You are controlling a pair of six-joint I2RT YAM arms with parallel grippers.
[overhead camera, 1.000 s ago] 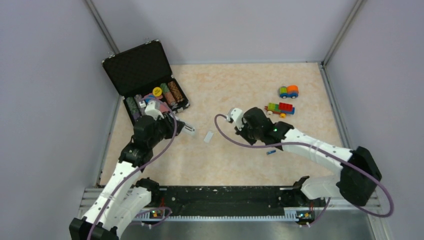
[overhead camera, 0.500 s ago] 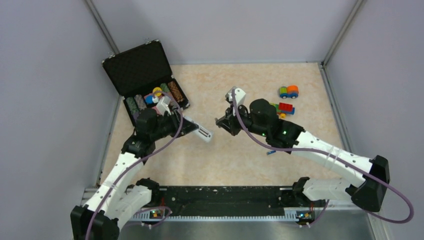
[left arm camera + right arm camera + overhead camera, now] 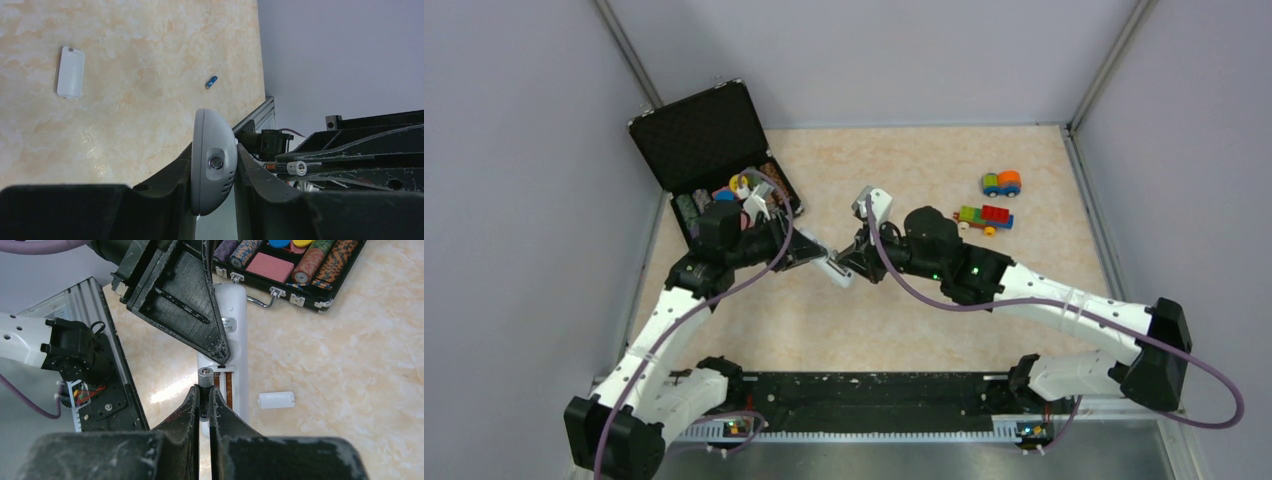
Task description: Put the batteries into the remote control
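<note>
My left gripper is shut on the white remote control and holds it above the table; in the left wrist view its rounded end sits clamped between the fingers. My right gripper is shut on the black battery, whose silver tip is at the remote's open battery bay. The same battery shows in the left wrist view. The blue battery lies loose on the table. In the top view my right gripper meets the remote's free end.
The remote's white battery cover lies on the table beside the remote. An open black chip case stands at the back left. Two toy block cars sit at the back right. Walls close in three sides.
The left arm has swung the remote right towards the middle. The right arm has moved left with the black battery until its tip reached the remote.
</note>
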